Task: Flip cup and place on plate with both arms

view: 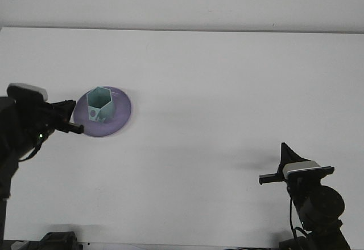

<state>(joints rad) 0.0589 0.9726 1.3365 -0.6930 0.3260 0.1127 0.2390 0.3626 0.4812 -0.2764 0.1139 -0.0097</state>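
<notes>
Mint cup upright on plate — left hand empty, closed; right hand closed, far.

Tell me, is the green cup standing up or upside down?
Standing up. The cup sits on the purple plate with its open six-sided mouth facing up.

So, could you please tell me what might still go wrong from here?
The left gripper is closed with its fingers well above the table, so a stray downward move could nudge the plate. The cup stands upright on the plate, so such a bump might tip it.
</notes>
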